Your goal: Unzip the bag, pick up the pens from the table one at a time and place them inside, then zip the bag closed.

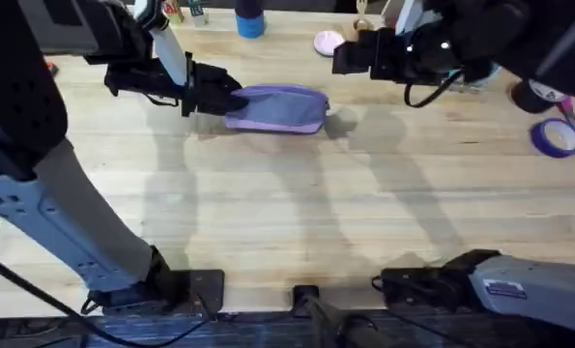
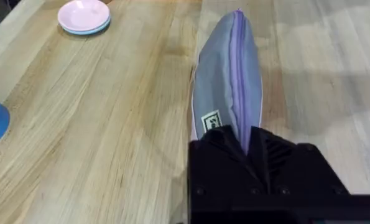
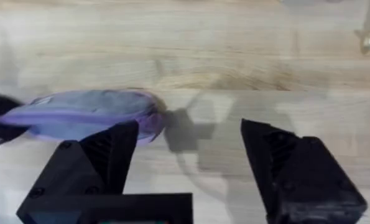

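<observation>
The lavender bag (image 1: 277, 108) lies on the table (image 1: 287, 213) toward the back, its zipper line running along the top. My left gripper (image 1: 219, 97) is at the bag's left end; in the left wrist view the bag (image 2: 228, 81) stretches away from the gripper (image 2: 247, 146), whose black fingers are shut on that end at the zipper seam. My right gripper (image 1: 340, 58) hovers open just off the bag's right end, nothing between its fingers. In the right wrist view the bag (image 3: 85, 115) lies beyond the open gripper (image 3: 189, 127). The pens are out of view.
A pink dish (image 1: 328, 43) and a blue cup (image 1: 250, 21) stand behind the bag at the table's far edge. A purple tape roll (image 1: 556, 137) and a black roll (image 1: 533, 95) lie at the right. Bare wood stretches in front of the bag.
</observation>
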Robot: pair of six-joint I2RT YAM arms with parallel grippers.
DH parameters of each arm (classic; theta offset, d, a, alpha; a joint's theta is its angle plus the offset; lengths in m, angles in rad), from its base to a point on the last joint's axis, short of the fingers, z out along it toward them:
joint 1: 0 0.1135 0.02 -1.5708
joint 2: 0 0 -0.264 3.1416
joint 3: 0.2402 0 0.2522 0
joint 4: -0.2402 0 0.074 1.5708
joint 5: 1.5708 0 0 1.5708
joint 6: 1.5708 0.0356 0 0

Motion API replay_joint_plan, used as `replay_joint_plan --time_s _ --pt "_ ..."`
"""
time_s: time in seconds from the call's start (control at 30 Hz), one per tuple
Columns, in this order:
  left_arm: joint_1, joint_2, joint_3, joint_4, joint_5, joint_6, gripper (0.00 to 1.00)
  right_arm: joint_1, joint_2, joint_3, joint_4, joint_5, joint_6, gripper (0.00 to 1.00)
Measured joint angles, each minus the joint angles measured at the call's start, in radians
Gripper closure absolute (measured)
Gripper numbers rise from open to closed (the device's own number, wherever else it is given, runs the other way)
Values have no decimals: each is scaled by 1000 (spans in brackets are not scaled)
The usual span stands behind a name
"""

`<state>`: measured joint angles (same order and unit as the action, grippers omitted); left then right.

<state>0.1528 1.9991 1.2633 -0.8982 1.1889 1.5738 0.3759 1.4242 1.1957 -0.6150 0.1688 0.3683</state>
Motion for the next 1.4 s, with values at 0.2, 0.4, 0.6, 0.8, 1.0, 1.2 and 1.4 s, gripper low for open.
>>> replay_joint_plan --time_s 0.2,0.4,0.6,0.8,1.0,1.2,1.4 --pt "2 0 0 0 14 0 687 34 -96 0 -17 0 -19 6" --pt "5 0 0 -2 54 -7 14 34 -125 0 -18 0 -26 5" --pt "5 0 0 8 64 -7 8 34 -125 0 -18 0 -26 5" --pt "17 -3 0 -24 72 -7 5 34 -125 0 -18 0 -26 5" --pt "69 -178 22 -226 -10 -8 5 34 -125 0 -19 0 -26 5" --pt "62 -362 38 -277 -129 -104 5 34 -125 0 -18 0 -26 5" --pt "57 -512 38 -277 -296 -361 6 34 -157 0 -21 0 -26 5"
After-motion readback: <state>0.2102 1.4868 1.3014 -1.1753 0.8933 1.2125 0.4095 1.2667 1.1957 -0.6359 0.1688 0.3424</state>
